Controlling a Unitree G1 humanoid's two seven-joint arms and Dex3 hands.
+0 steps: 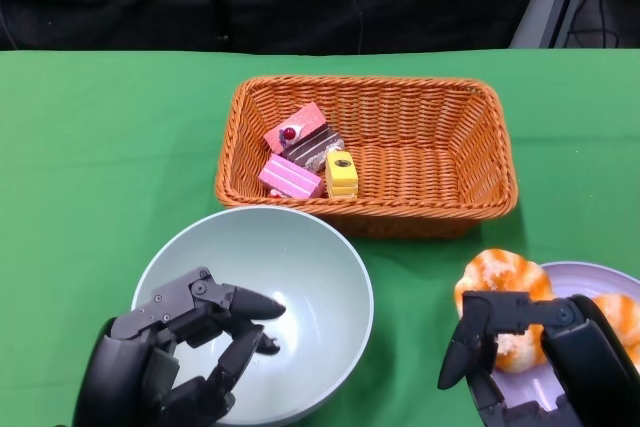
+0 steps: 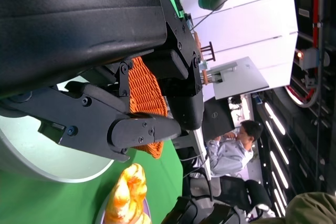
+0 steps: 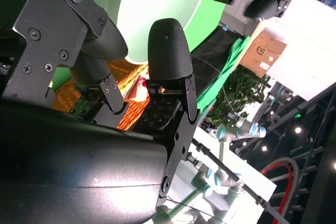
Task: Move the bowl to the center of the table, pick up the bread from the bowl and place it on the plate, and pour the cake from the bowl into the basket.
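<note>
The pale green bowl (image 1: pixel 300 277) sits empty at the table's front, left of centre. My left hand (image 1: pixel 180 347) hovers over its near left rim with fingers apart, holding nothing. Several small cake pieces (image 1: pixel 305 159) lie in the left end of the orange wicker basket (image 1: pixel 440 137) behind the bowl. A lavender plate (image 1: pixel 585 275) at the front right carries orange-and-white bread (image 1: pixel 500 277). My right hand (image 1: pixel 540 357) hangs just above that bread, fingers nearly closed and empty. The left wrist view shows the bowl (image 2: pixel 42 150), basket (image 2: pixel 144 90) and bread (image 2: pixel 128 195) past the fingers (image 2: pixel 142 129).
Green cloth covers the table (image 1: pixel 100 147), with a black backdrop behind it. The basket stands close behind the bowl's far rim. In the left wrist view a person (image 2: pixel 231 148) sits well away from the table.
</note>
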